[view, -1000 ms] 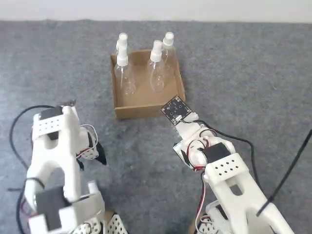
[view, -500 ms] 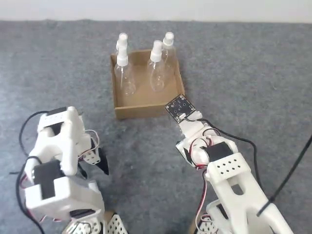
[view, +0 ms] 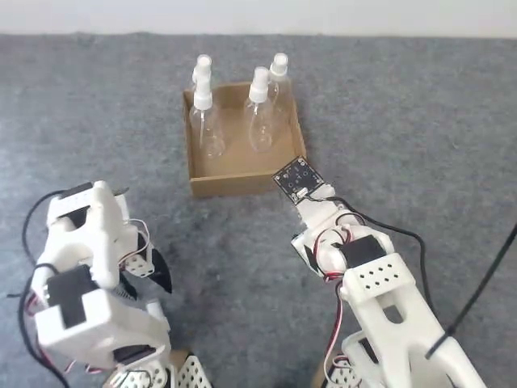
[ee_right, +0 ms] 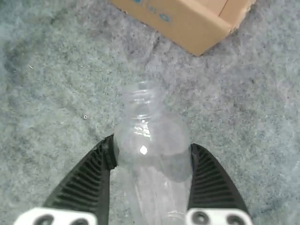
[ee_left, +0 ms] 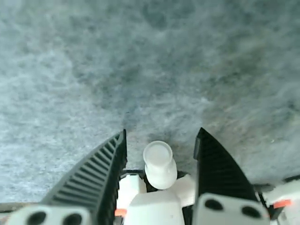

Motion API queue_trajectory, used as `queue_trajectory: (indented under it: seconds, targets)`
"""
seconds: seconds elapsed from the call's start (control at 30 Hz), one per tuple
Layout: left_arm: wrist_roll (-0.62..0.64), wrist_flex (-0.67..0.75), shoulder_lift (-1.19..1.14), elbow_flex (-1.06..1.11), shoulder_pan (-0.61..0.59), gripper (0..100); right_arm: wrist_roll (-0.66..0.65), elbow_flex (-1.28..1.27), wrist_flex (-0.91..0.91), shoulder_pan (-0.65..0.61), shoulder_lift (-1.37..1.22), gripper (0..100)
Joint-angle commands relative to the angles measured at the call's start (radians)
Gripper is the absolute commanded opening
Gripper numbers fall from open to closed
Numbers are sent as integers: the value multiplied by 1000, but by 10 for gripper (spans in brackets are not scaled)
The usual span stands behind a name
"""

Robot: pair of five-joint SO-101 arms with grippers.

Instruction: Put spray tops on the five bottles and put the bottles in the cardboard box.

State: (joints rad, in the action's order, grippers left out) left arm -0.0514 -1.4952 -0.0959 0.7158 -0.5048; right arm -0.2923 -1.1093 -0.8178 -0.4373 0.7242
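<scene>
1 grasp: left tool (ee_left: 162, 132) straddles round white spray top (ee_left: 159, 165); right tool (ee_right: 152, 144) clamps clear plastic bottle (ee_right: 151, 168).

We find the cardboard box (view: 230, 184) at twelve o'clock on the table (view: 420, 121), with four bottles (view: 207, 129) standing in it. At seven o'clock the left gripper (ee_left: 161, 133) is open around a spray top (ee_left: 159, 164). Just off the box's five o'clock corner, the right gripper (ee_right: 152, 145) clasps a fifth bottle (ee_right: 151, 131).
</scene>
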Motion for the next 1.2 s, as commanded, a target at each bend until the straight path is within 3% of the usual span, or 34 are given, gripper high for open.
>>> queue_trajectory:
  seconds: [0.0, 0.13, 0.3, 0.53, 0.8, 1.17]
  targets:
    - [-77, -61, -109, -105, 3, 218, -12, 9, 25, 12, 10, 76]
    - [-137, -132, -216, -173, 3, 212, -12, 0, 51, 13, 8, 76]
    - [-137, -129, -183, -160, 23, 152, -14, -6, 64, 13, 8, 76]
    - [-84, -107, -196, -154, 106, 152, -14, -6, 64, 19, 10, 76]
    - [-89, -115, -195, -157, 104, 149, -14, -6, 64, 44, 19, 76]
    - [-262, -193, -206, -197, 8, 152, -14, -6, 64, 44, 19, 76]
